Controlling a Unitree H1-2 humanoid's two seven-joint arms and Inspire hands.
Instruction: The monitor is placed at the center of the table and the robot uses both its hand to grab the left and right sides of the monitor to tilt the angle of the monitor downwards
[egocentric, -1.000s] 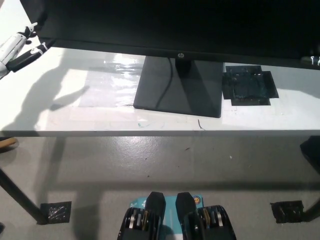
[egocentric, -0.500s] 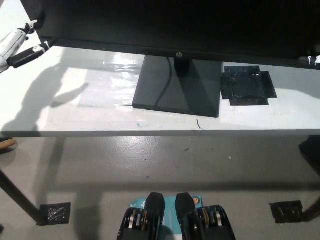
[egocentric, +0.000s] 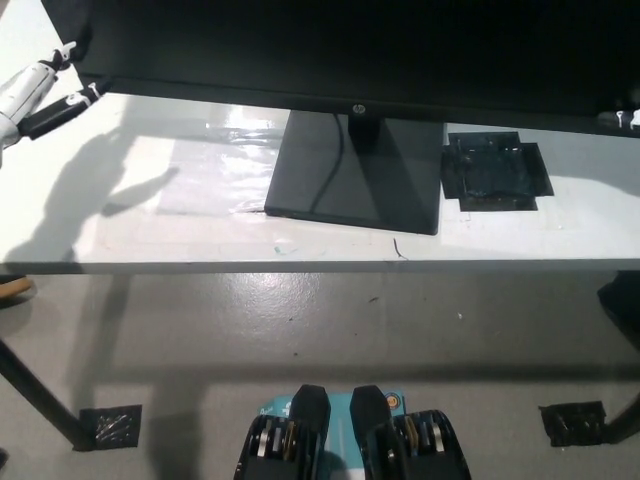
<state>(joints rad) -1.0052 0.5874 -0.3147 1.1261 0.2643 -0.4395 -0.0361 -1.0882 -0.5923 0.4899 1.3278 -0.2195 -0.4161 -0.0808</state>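
The white table spans the scene, its near edge running left to right. The black monitor stands at its middle, the screen filling the far part of the view, its stand base resting flat on the tabletop. Right of the base lies 1 black taped patch. The left hand is open at the monitor's left lower corner. At the far right, only a tip of the right hand shows; whether it grips cannot be told.
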